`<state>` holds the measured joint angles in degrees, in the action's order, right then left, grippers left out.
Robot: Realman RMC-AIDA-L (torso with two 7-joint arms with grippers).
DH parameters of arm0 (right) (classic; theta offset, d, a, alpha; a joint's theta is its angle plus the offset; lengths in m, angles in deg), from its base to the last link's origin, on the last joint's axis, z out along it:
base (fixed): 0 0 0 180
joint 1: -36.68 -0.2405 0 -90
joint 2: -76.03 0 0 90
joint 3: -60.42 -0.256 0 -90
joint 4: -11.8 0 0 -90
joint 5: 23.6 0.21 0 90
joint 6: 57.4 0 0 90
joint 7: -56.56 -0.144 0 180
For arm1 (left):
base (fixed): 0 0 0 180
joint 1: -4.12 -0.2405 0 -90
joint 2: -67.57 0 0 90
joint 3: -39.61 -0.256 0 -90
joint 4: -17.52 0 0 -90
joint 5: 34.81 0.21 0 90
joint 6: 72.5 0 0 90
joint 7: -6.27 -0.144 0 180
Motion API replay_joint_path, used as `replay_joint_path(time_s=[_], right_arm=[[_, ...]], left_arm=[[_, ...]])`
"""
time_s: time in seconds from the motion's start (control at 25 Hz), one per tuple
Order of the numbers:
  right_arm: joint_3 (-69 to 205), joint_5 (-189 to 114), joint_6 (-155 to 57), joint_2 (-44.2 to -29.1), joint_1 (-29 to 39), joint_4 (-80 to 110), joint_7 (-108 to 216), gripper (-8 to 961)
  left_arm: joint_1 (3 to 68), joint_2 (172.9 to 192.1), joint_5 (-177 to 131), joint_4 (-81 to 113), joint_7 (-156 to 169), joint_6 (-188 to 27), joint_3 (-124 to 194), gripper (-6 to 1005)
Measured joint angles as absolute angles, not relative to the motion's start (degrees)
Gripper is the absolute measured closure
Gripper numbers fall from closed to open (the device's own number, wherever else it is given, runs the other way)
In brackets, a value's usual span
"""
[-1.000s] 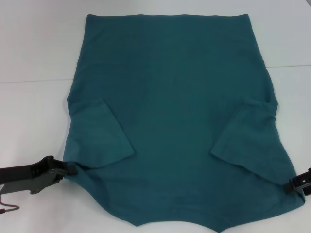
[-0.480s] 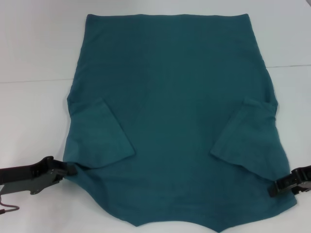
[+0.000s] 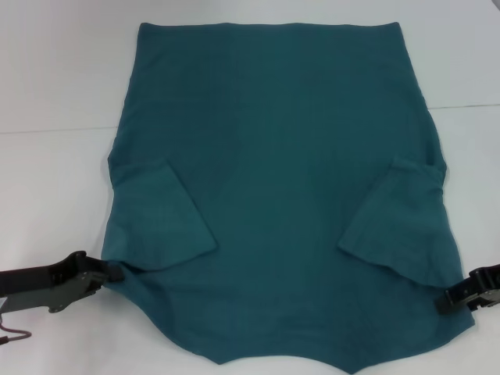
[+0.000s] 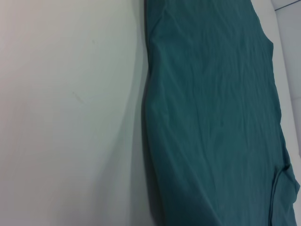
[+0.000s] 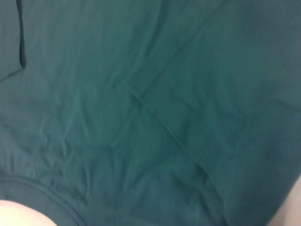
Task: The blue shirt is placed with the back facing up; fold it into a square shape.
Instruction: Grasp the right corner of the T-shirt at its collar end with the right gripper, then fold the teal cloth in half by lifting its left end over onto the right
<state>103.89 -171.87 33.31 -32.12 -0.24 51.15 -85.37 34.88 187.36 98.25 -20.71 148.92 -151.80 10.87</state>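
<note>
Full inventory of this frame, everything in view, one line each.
shirt: 1, dark teal-blue, spread flat across the middle of the table, both sleeves folded inward onto the body
table: 1, white, under the shirt
left gripper: 1, black, at the shirt's near left edge
right gripper: 1, black, at the shirt's near right edge
</note>
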Motion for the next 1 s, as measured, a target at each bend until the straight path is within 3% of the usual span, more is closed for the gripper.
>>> replay_joint_path(time_s=[0.08, 0.4, 0.6, 0.84, 1.0], right_arm=[[104.1, -171.9, 33.3, -32.1, -0.3, 51.2, -85.4, 340], [104.0, -172.0, 33.4, -31.85, -0.3, 51.3, -85.5, 585], [103.8, -172.1, 33.9, -31.63, -0.2, 51.3, -85.5, 790], [103.7, -172.4, 38.2, -31.29, 0.6, 54.4, -85.1, 913], [103.6, -173.1, 41.7, -31.59, 1.6, 58.2, -84.9, 910]], left_arm=[[34.9, 187.36, 98.2, -20.7, 148.9, -151.8, 10.9, 957], [34.9, 187.36, 98.2, -20.7, 148.9, -152.1, 10.9, 957], [34.9, 187.36, 98.2, -20.7, 148.4, -153.2, 10.8, 957], [34.6, 186.25, 99.1, -21.8, 146.1, -160.1, 10.4, 957], [33.8, 185.83, 102.1, -24.5, 145.5, -166.4, 10.3, 957]])
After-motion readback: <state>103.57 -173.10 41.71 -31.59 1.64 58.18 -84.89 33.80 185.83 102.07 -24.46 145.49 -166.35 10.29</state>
